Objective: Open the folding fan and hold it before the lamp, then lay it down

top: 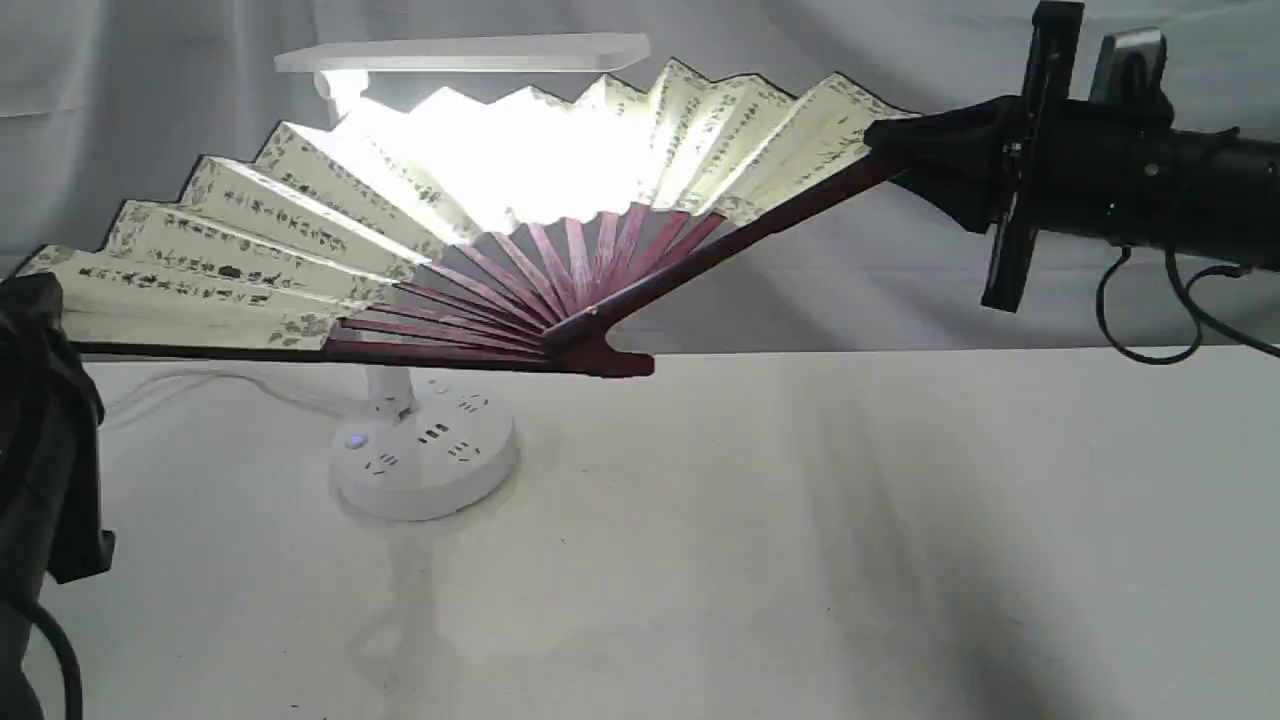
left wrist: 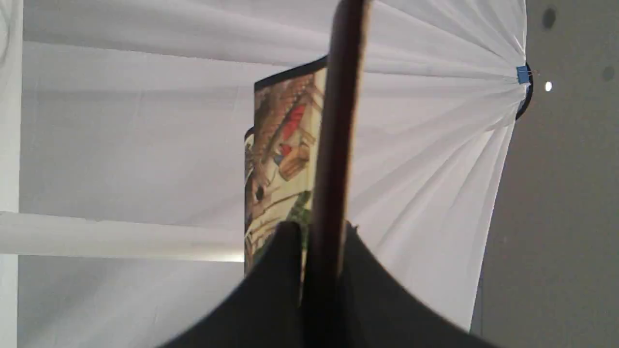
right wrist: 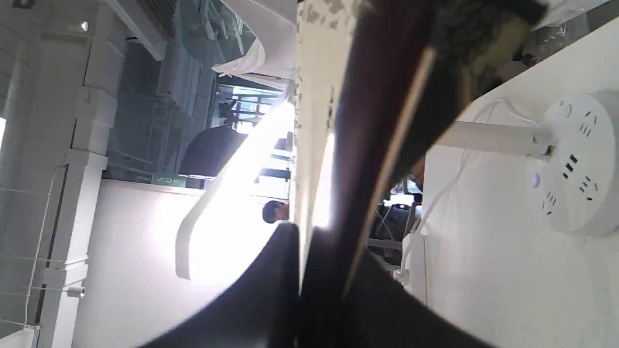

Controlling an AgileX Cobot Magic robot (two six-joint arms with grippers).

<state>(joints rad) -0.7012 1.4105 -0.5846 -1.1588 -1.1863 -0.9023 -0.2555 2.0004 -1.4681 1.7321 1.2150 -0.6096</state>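
The folding fan (top: 300, 240) is spread wide and held in the air in front of the lit lamp (top: 425, 455), whose glow shines through the cream pleats below the lamp head (top: 460, 52). My left gripper (top: 50, 320) is shut on the fan's left guard at the far left edge. My right gripper (top: 900, 150) is shut on the right guard, high at the right. The left wrist view shows the dark guard (left wrist: 333, 145) clamped between the left gripper's (left wrist: 319, 237) fingers. In the right wrist view the other guard (right wrist: 367, 145) sits in the right gripper (right wrist: 304, 237), with the lamp's base (right wrist: 575, 164) beyond.
The white table (top: 850, 520) stretches out under the fan. A white cloth backdrop (top: 150, 80) hangs behind. The lamp's white cord (top: 200, 385) trails left of the base. Black cables (top: 1160, 320) dangle below the right arm.
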